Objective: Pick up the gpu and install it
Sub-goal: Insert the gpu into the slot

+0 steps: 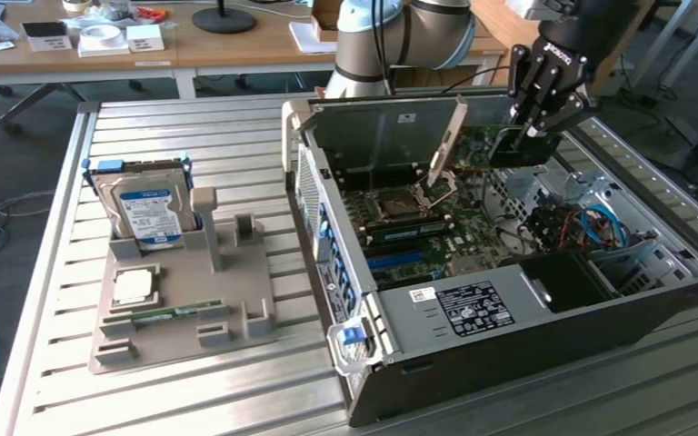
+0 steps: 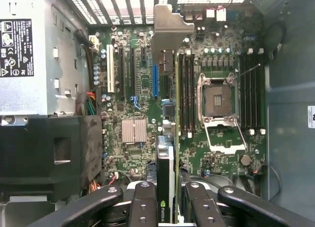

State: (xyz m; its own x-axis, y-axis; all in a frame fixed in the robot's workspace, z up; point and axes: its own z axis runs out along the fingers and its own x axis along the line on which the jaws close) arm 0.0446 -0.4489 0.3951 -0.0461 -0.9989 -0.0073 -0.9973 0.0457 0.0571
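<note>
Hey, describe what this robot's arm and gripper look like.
The arm is silver-grey with rounded joints and pale blue trim. The gripper is black with white lettering on its body; its fingers are black linked bars with round screw heads.

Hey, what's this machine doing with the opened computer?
A robot arm's pincer is clamped on the gpu, a graphics card, holding it edge-on above the motherboard inside the open computer case. The card appears not yet pressed into a slot. A hard drive stands in a grey holder on the exterior view's left.
</note>
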